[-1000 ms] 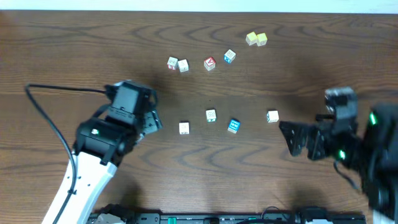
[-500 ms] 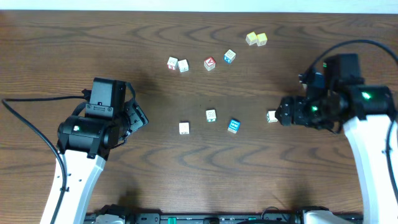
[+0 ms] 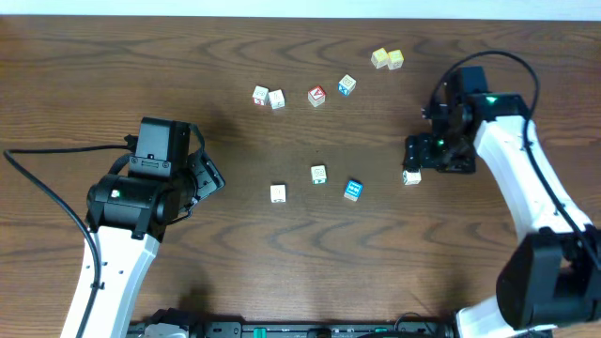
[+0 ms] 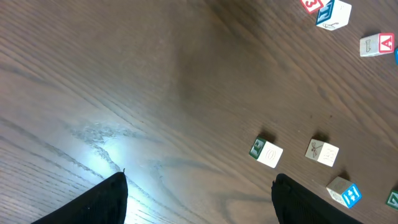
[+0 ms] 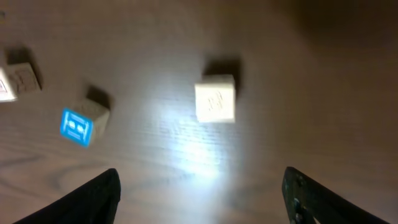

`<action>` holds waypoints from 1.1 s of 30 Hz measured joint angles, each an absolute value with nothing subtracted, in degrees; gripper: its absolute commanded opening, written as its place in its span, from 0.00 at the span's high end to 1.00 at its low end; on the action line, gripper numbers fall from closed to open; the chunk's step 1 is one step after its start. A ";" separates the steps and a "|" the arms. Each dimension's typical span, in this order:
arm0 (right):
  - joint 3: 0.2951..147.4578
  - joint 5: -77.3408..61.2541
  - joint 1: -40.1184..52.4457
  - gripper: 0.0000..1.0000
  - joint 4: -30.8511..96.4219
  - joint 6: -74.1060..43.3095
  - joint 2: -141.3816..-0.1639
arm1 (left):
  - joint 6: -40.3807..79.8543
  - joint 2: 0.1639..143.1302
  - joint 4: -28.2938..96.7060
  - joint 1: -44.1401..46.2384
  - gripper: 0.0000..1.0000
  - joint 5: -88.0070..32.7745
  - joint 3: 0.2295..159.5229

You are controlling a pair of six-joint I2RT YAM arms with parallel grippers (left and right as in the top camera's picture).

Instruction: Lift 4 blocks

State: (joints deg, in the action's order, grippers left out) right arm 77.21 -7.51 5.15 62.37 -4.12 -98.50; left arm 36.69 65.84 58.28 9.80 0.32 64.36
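Four blocks lie in a loose row mid-table: a cream block, a second cream block, the blue-faced block and a third cream block. My right gripper hovers just over that rightmost block. In the right wrist view the cream block lies ahead of the open right gripper, with nothing between the fingers, and the blue block is to its left. My left gripper stands open, well left of the row. The left gripper holds nothing; the nearest cream block lies ahead to the right.
Farther back sit two yellow cubes, a red-faced cube, a pale-blue cube and two white cubes. A black cable loops at the left arm. The table's far edge runs along the top.
My right arm has swung in from the right edge to sit over the rightmost cream block, its jaws narrowing a little. The left arm drew back to the left, then stayed still.
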 measured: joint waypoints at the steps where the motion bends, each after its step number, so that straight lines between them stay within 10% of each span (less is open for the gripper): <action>1: 77.17 -7.49 5.32 0.18 61.36 -3.75 -98.89 | 36.69 65.84 58.28 9.80 0.25 0.32 64.36; 28: 59.18 -6.81 6.02 0.27 38.15 -0.25 -102.02 | 36.91 65.84 58.30 9.80 0.25 0.30 64.36; 33: 57.58 -6.50 6.02 0.50 35.81 0.14 -102.06 | 37.15 65.84 58.28 9.80 0.25 0.32 64.36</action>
State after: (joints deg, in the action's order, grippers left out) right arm 57.58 -6.50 6.02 35.81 0.14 -102.06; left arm 37.15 65.84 58.28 9.80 0.32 64.36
